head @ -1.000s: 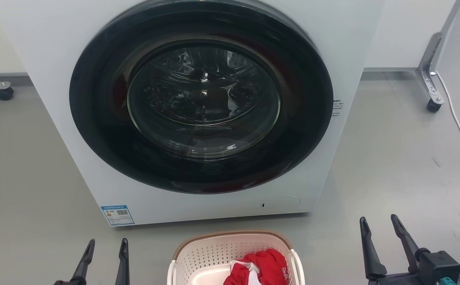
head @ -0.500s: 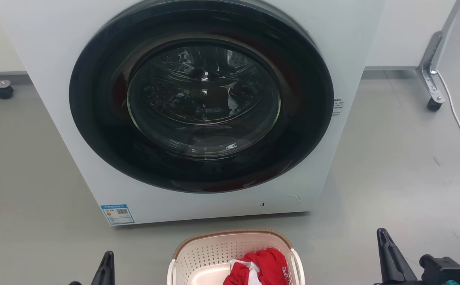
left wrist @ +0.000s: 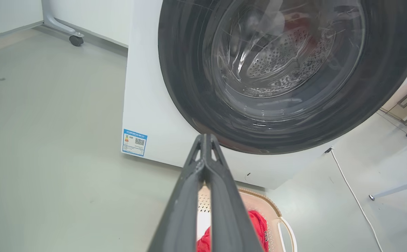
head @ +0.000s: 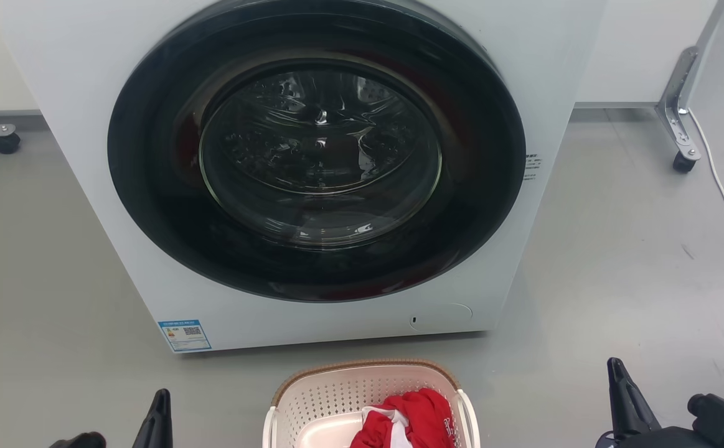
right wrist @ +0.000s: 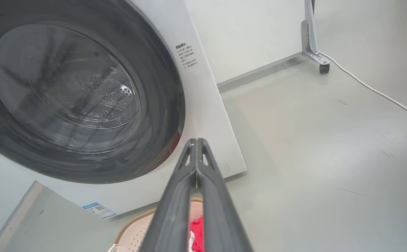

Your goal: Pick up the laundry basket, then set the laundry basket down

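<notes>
A second ago each gripper showed two spread fingers in the head view. Now the left gripper [head: 162, 401], at 7 o'clock, and the right gripper [head: 617, 373], at 4 o'clock, each present a single dark blade and sit lower in the frame, the right one farther out. In the wrist views the left fingers [left wrist: 189, 182] are pressed together to the tip, and so are the right fingers [right wrist: 179, 189], with nothing between them.

The laundry basket [head: 362, 368] has not shifted. It stands on the grey floor [head: 617, 261] at 6 o'clock, just in front of the washing machine [head: 75, 93], with a red garment [head: 414, 417] heaped toward its right side. Both grippers are apart from it.

A blue label [head: 184, 336] with a QR code sits at 7 o'clock on the washer front, its print too small to read. Black printed lines [head: 531, 168] lie at 3 o'clock of the door [head: 150, 186]; the right wrist view shows them larger, as rows of characters that are still illegible. The left wrist view shows the perforated drum [left wrist: 287, 59] behind the glass. The right wrist view shows a white cable [right wrist: 374, 91] running past a caster [right wrist: 324, 68].
</notes>
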Tool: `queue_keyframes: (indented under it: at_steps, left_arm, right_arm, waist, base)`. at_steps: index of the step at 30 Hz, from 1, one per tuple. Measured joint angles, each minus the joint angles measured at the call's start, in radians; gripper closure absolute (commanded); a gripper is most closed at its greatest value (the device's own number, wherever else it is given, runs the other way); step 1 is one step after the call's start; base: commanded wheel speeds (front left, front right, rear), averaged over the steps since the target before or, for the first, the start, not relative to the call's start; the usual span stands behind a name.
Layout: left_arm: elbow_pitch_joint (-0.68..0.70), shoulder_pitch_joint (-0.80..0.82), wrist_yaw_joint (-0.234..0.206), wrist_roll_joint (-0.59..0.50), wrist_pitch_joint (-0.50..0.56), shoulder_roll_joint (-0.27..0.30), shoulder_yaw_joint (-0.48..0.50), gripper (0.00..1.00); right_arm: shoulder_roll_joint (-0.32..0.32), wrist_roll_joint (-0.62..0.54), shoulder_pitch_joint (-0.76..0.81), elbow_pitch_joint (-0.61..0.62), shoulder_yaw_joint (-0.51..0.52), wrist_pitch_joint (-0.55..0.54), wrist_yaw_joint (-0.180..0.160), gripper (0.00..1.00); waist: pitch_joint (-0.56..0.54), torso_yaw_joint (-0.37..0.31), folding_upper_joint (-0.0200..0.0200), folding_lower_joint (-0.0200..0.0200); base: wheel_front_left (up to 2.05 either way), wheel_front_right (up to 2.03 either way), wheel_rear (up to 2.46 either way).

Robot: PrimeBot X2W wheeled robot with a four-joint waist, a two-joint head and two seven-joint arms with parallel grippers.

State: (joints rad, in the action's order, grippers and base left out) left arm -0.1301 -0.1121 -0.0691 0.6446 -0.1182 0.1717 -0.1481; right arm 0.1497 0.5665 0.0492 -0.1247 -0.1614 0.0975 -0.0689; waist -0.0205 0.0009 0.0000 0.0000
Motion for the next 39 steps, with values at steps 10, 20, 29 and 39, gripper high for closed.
queue_keyframes:
  at_steps: [10, 20, 29, 39]
  left_arm:
    - [-0.022, 0.024, 0.023, 0.128, 0.033, -0.017, 0.033, 1.0]
    - [-0.044, 0.049, 0.052, 0.255, 0.065, -0.034, 0.065, 1.0]
    - [-0.062, 0.071, 0.071, 0.369, 0.092, -0.049, 0.093, 1.0]
    - [-0.09, 0.096, 0.105, 0.527, 0.127, -0.069, 0.132, 1.0]
  right_arm:
    - [-0.013, 0.14, -0.018, -0.023, 0.04, -0.028, 0.022, 1.0]
    - [-0.029, 0.277, -0.031, -0.047, 0.08, -0.062, 0.046, 1.0]
    - [-0.04, 0.401, -0.046, -0.068, 0.115, -0.085, 0.07, 1.0]
    - [-0.058, 0.568, -0.071, -0.096, 0.163, -0.116, 0.099, 1.0]
  waist:
    - [0.003, 0.0, 0.0, 0.0001]
    - [0.006, 0.0, 0.0001, 0.0]
    - [0.009, 0.0, 0.0, 0.0001]
    - [0.012, -0.001, 0.0, 0.0001]
  base:
    - [0.0, 0.0, 0.0]
    - [0.0, 0.0, 0.0]
    - [0.0, 0.0, 0.0]
    - [0.0, 0.0, 0.0]
